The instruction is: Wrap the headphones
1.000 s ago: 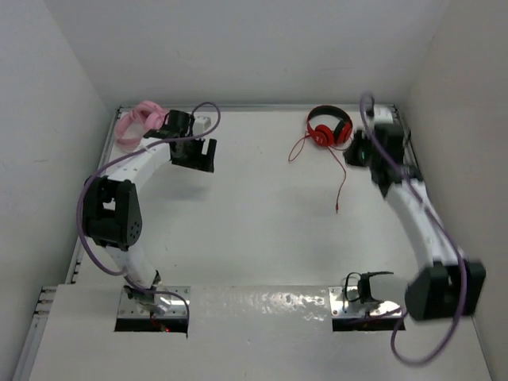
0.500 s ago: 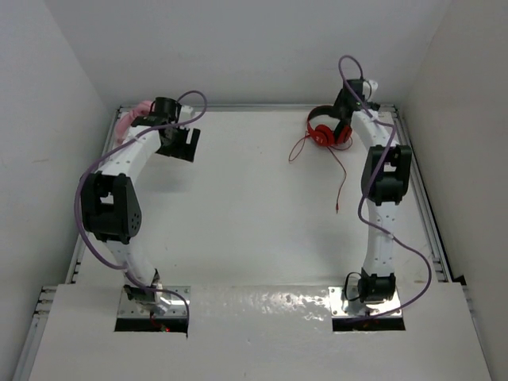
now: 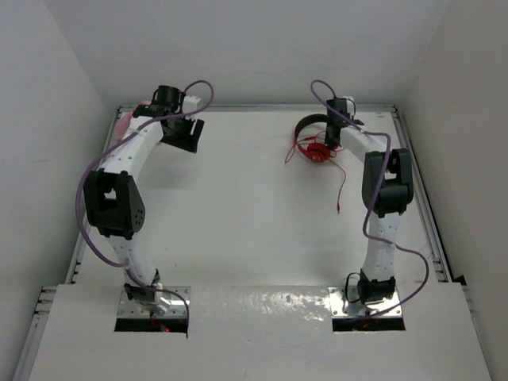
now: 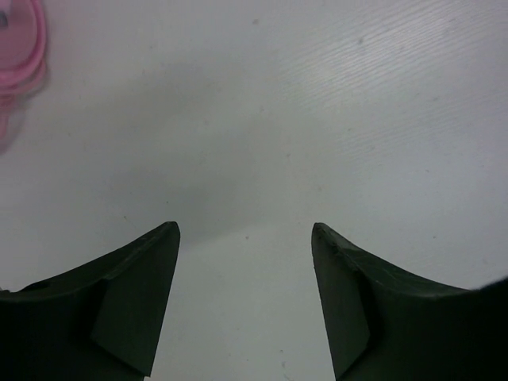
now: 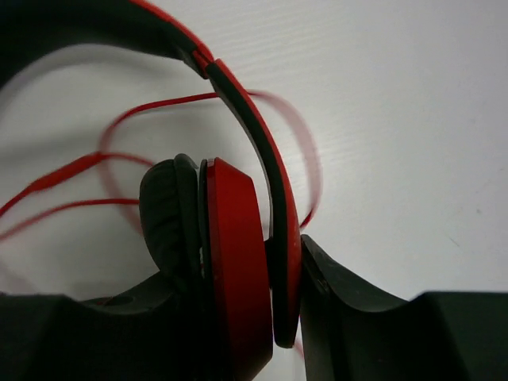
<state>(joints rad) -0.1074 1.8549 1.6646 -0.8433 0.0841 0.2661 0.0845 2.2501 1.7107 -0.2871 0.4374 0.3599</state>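
Far right on white desk (image 3: 254, 206): one red over-ear headphones (image 3: 311, 141), ear cup clamped in right hand (image 5: 238, 262). One pale pink headphones (image 4: 17, 48), mostly cut off at frame edge. Fingers of left hand (image 4: 246, 230) parted, nothing between. One thin red cord (image 5: 55, 177), blurred close up.

2 white-linked arms (image 3: 135, 149), black joint housings (image 3: 115, 205), looping purple cables (image 3: 82, 218), matte black end effector fingers (image 4: 127, 309)
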